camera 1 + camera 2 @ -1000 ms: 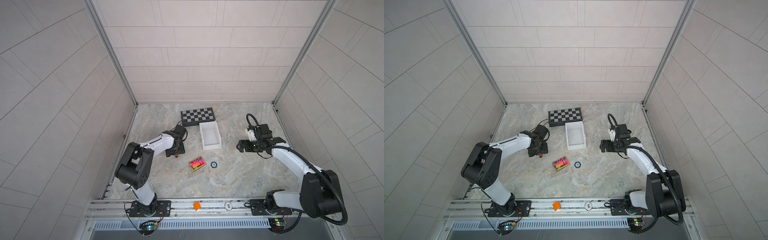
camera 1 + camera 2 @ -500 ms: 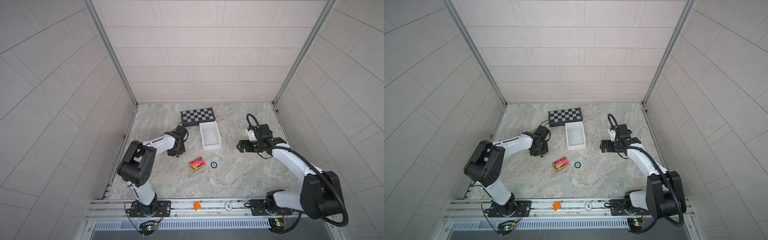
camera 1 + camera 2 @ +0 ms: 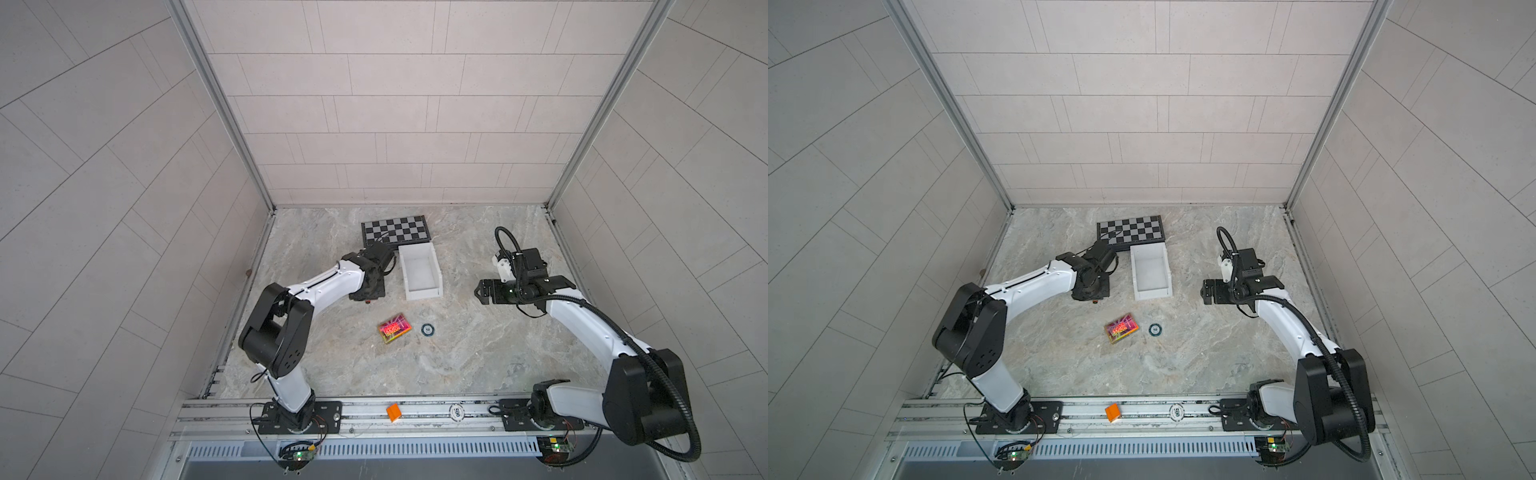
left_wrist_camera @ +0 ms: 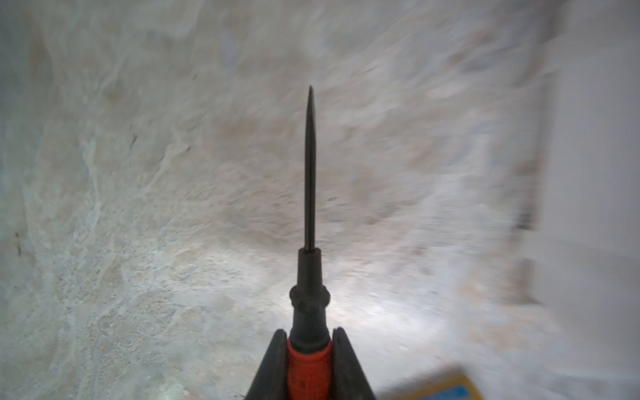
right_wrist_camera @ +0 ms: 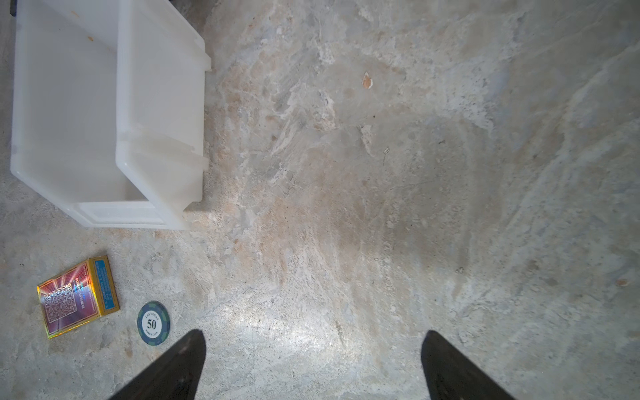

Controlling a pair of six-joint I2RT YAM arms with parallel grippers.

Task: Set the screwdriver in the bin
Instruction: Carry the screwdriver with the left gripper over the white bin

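Screwdriver [image 4: 309,367] (small, red-orange handle, black collar, thin dark shaft) is clamped by the handle in left gripper [image 4: 309,331], shaft poking out past the fingertips, down near the marbled stone tabletop [image 4: 138,207]. In both top views it sits just left of the white rectangular open-topped plastic bin [image 3: 424,294], outside it. Right gripper [image 5: 313,334] is spread wide, holding nothing, hovering right of the bin.
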